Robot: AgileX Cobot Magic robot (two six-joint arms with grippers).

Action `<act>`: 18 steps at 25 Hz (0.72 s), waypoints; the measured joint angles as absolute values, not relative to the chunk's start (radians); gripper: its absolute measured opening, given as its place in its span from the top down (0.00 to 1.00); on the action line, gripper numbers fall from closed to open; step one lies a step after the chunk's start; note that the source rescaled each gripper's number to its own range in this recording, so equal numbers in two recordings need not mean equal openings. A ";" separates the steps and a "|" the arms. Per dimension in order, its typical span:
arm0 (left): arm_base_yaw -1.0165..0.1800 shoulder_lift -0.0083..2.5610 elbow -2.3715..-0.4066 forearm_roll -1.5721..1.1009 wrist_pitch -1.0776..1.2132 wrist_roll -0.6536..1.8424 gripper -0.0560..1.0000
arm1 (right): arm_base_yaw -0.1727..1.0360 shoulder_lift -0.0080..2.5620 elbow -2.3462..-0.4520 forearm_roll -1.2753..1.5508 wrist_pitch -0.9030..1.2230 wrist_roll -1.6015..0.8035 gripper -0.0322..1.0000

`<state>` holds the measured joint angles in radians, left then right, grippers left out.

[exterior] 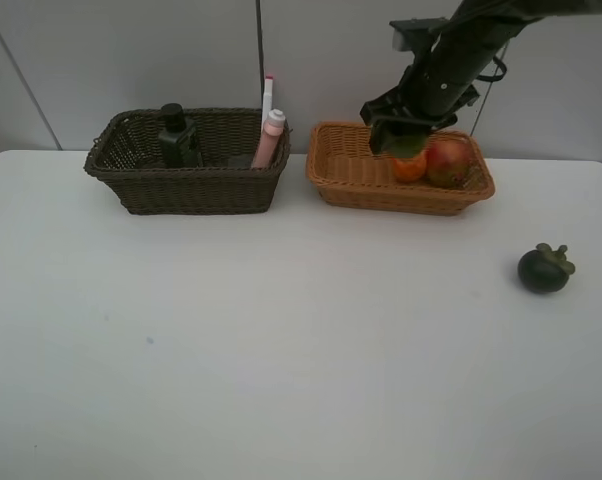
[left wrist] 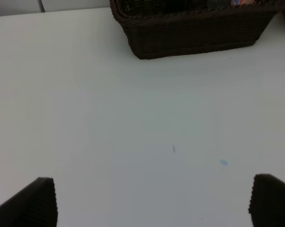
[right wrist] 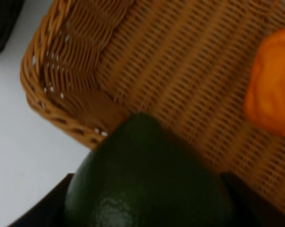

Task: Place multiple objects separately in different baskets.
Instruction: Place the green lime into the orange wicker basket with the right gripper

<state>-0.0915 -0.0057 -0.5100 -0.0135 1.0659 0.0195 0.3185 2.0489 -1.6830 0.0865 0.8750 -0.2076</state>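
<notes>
Now the right gripper (exterior: 403, 143) grips the green avocado (right wrist: 147, 182) above the tan-orange basket (exterior: 351, 178).

Seen from the right wrist, the avocado fills the space between the dark jaws, which press on both its sides, with the basket's woven floor and corner rim below it and the orange (right wrist: 271, 85) further in. From the high camera, the orange (exterior: 410, 167) and the red-yellow apple (exterior: 447, 162) lie touching at the basket's right end, just under the gripper. The dark brown basket (exterior: 191, 185) to the left holds the dark green pump bottle (exterior: 178, 137), the pink bottle (exterior: 270, 139) and the white marker (exterior: 267, 96). The mangosteen (exterior: 545, 268) sits alone on the white table (exterior: 281, 350), well apart from both baskets. The left gripper (left wrist: 152, 201) is spread wide over bare table, well short of the dark brown basket.
</notes>
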 joint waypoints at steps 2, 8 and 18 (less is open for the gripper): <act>-0.091 -0.006 -0.510 -0.013 1.066 0.019 0.00 | 0.318 2.104 -1.728 0.090 0.852 -0.191 0.42; -0.091 -0.006 -0.510 -0.013 1.066 0.019 0.00 | 0.318 2.206 -1.800 0.090 0.763 -0.116 0.41; -0.091 -0.006 -0.510 -0.013 1.066 0.019 0.00 | 0.318 2.209 -1.806 0.061 0.781 -0.069 0.01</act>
<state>-0.0915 -0.0057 -0.5100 -0.0135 1.0659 0.0195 0.3185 2.2090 -1.8064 0.0610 0.7813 -0.0686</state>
